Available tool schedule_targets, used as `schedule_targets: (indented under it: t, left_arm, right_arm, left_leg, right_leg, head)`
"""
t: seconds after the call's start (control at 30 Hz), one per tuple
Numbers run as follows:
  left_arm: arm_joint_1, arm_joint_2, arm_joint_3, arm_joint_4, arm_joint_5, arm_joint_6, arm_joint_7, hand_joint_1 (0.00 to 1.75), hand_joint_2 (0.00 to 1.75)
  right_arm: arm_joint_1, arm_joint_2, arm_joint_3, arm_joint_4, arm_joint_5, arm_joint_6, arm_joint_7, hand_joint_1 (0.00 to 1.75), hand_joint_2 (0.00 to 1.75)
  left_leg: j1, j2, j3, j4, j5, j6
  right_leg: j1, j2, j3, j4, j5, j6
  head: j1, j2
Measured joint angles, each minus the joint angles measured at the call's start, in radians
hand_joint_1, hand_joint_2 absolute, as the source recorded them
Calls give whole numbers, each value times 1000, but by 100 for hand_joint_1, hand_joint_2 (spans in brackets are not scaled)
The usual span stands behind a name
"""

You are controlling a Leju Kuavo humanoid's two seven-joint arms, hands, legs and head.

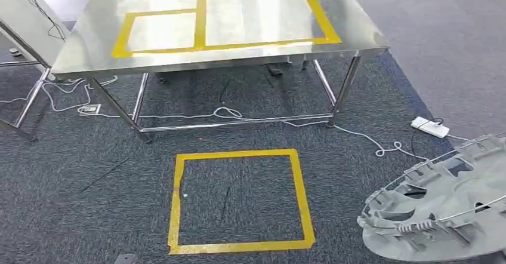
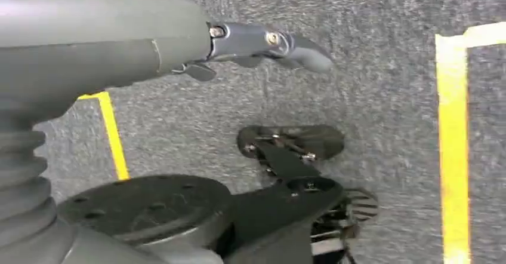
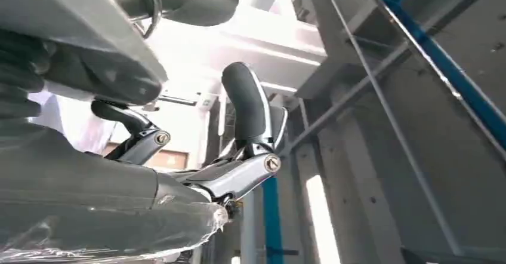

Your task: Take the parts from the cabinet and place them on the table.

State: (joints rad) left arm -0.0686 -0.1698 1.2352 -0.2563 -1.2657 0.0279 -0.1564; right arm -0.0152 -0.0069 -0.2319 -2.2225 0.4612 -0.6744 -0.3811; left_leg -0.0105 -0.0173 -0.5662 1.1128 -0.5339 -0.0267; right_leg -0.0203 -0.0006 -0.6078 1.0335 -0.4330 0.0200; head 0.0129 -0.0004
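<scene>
Ahead of you the steel table (image 1: 215, 22) shows a bare top, marked with two yellow tape rectangles (image 1: 262, 16). White cables (image 1: 238, 116) trail across the carpet between its legs and run right to a power strip (image 1: 429, 126). A yellow floor square (image 1: 238, 201) lies on open carpet near you. The large grey part (image 1: 441, 210) juts in at your lower right, crowding that side. A tilted steel frame (image 1: 24, 43) stands at the far left, beside the table's corner.
</scene>
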Motion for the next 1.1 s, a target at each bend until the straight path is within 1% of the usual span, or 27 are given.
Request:
schedule_targets:
  t: [0.07, 0.1, 0.13, 0.17, 0.2, 0.27, 0.3, 0.33, 0.37, 0.4, 0.43, 0.47, 0.5, 0.57, 0.6, 0.63, 0.67, 0.7, 0.73, 0.77, 0.87, 0.93, 0.97, 1.0, 1.03, 1.07, 1.1]
  left_arm:
    - [1, -1, 0, 1, 0, 2, 0, 0, 175]
    - [3, -2, 0, 1, 0, 5, 0, 0, 175]
    - [5, -2, 0, 1, 1, 6, 0, 0, 175]
    - [6, -1, 0, 1, 2, 7, 0, 0, 175]
    - [6, -1, 0, 1, 3, 7, -1, 0, 175]
    - [9, 0, 1, 2, 3, 8, -3, 0, 175]
    - [8, 0, 1, 2, 3, 8, -3, 0, 175]
    - [10, 0, 1, 2, 3, 9, -3, 0, 175]
    - [11, 0, 1, 2, 3, 11, -4, 0, 175]
    - [10, -1, 1, 3, 3, 11, -4, 0, 175]
    - [9, -3, 1, 3, 3, 11, -4, 0, 175]
    - [9, -2, 1, 3, 3, 13, -4, 0, 175]
    - [6, 0, 1, 4, 3, 14, -4, 0, 175]
    - [4, 0, 1, 4, 6, 13, -2, 0, 175]
    - [4, 0, 1, 4, 8, 13, -2, 0, 175]
    - [6, 0, 1, 4, 8, 11, -1, 0, 175]
    - [8, 0, 2, 5, 9, 10, -1, 0, 175]
    - [8, 0, 2, 5, 8, 9, -2, 0, 175]
    - [7, -1, 2, 6, 9, 8, -2, 0, 175]
    - [8, -1, 2, 7, 9, 7, -2, 0, 175]
    - [6, 1, 2, 8, 9, 7, -2, 0, 175]
    - [4, 5, 2, 8, 9, 7, -2, 0, 175]
    - [3, 4, 2, 8, 9, 6, -3, 0, 175]
    - [0, 4, 2, 8, 9, 5, -3, 0, 175]
    - [-1, 4, 2, 9, 9, 2, -3, 0, 175]
    - [-1, 3, 2, 9, 9, 2, -3, 0, 175]
    - [1, 3, 2, 9, 9, 1, -3, 0, 175]
  right_arm:
    - [1, -5, 0, 2, -3, -6, -1, 175, 175]
    - [3, -6, 0, 4, -5, -10, -1, 175, 175]
    - [5, -8, 0, 6, -8, -13, -1, 175, 175]
    - [5, -8, 0, 8, -10, -13, -1, 175, 175]
    - [5, -10, 0, 10, -13, -13, 0, 175, 175]
    - [5, -13, 0, 11, -17, -14, -1, 175, 175]
    - [7, -13, 0, 14, -17, -15, 0, 175, 175]
    - [7, -14, 0, 16, -18, -17, 0, 175, 175]
    - [9, -15, 0, 16, -18, -17, 0, 175, 175]
    - [8, -19, 0, 16, -18, -17, -1, 175, 175]
    - [9, -21, 1, 17, -18, -17, 0, 175, 175]
    - [8, -23, 2, 17, -21, -17, -2, 175, 175]
    - [7, -25, 2, 17, -23, -17, -2, 175, 175]
    - [11, -29, 3, 18, -27, -17, -2, 175, 175]
    - [14, -29, 3, 18, -31, -17, -2, 175, 175]
    - [16, -30, 3, 19, -34, -17, -3, 175, 175]
    - [16, -31, 3, 21, -35, -17, -3, 175, 175]
    - [16, -33, 4, 22, -37, -17, -4, 175, 175]
    - [15, -35, 4, 22, -38, -17, -4, 175, 175]
    - [15, -38, 5, 23, -39, -17, -4, 175, 175]
    - [15, -42, 5, 26, -43, -18, -4, 175, 175]
    - [14, -43, 6, 26, -43, -18, -5, 175, 175]
    - [11, -44, 6, 26, -43, -18, -5, 175, 175]
    - [9, -44, 6, 26, -43, -18, -5, 175, 175]
    - [8, -45, 6, 26, -42, -18, -5, 175, 175]
    - [8, -45, 6, 26, -42, -18, -5, 175, 175]
    - [8, -45, 6, 27, -43, -18, -5, 175, 175]
  left_leg:
    - [3, 2, -101, 142, -63, -5]
    - [3, 2, -139, 178, -86, -5]
    - [3, 2, -155, 170, -77, -2]
    - [3, 2, -152, 133, -42, 2]
    - [2, 2, -139, 69, 15, 9]
    - [-5, 11, -122, -58, 158, 26]
    - [-8, 12, -129, -106, 137, 29]
    - [-8, 9, -118, -101, 139, 30]
    - [-5, 6, -111, -113, 139, 32]
    - [-5, 9, -97, -113, 149, 39]
    - [-1, 7, -80, -114, 154, 44]
    - [-1, 8, -67, -114, 149, 50]
    - [-2, 8, -60, -114, 143, 57]
    - [-5, 6, -48, -113, 127, 62]
    - [-6, 4, -39, -113, 117, 63]
    - [-7, 1, -27, -113, 108, 64]
    - [-7, -2, -11, -113, 96, 63]
    - [-8, -4, 6, -113, 85, 62]
    - [-8, -5, 21, -113, 73, 59]
    - [-8, -7, 25, -114, 63, 55]
    - [-13, -10, 38, -112, 49, 38]
    - [-14, -8, 45, -112, 40, 29]
    - [-15, -3, 37, -84, 35, 19]
    - [-10, -1, 5, -29, 14, 11]
    - [-5, 0, -43, 49, -22, 3]
    - [0, 0, -91, 123, -58, -1]
    - [3, 1, -133, 178, -78, -4]
  right_leg:
    - [0, -1, 11, -1, -14, -1]
    - [0, 0, 21, -1, -23, -1]
    - [0, 1, 35, -1, -34, -1]
    - [1, 1, 50, -2, -44, 0]
    - [1, 1, 68, -2, -56, 2]
    - [2, 1, 92, -4, -76, 9]
    - [7, 5, 96, -1, -89, 18]
    - [9, 5, 98, -14, -104, 24]
    - [9, 7, 122, -1, -95, 32]
    - [9, 6, 137, -18, -101, 38]
    - [8, 6, 143, -16, -121, 44]
    - [8, 5, 134, 21, -126, 46]
    - [9, 5, 91, 96, -139, 49]
    - [9, 6, -19, 251, -208, 51]
    - [9, 6, -57, 285, -241, 51]
    - [9, 6, -73, 277, -245, 49]
    - [10, 6, -71, 236, -221, 45]
    - [11, 6, -58, 167, -167, 41]
    - [11, 6, -41, 86, -88, 38]
    - [12, 6, -37, 20, 3, 36]
    - [18, 7, -33, -2, 18, 15]
    - [8, 8, -12, -6, 14, 8]
    - [7, 6, -1, -9, 8, 2]
    - [6, 5, 4, -10, 2, -2]
    - [5, 4, 8, -10, -4, -4]
    - [5, 4, 12, -10, -10, -4]
    - [4, 5, 18, -10, -17, -3]
  head:
    - [0, 0]
    - [0, 0]
    - [0, 0]
    - [0, 0]
    - [0, 0]
    - [0, 0]
    - [-8, 0]
    - [-5, 0]
    - [-8, 0]
    - [-6, 0]
    - [-6, 0]
    - [0, 0]
    - [2, 0]
    - [2, 0]
    - [0, 0]
    - [2, 0]
    - [1, 0]
    - [1, 0]
    - [2, 0]
    - [2, 0]
    - [-6, 0]
    - [-4, 0]
    - [-7, 0]
    - [-13, 0]
    - [-12, 0]
    - [-12, 0]
    - [-12, 0]
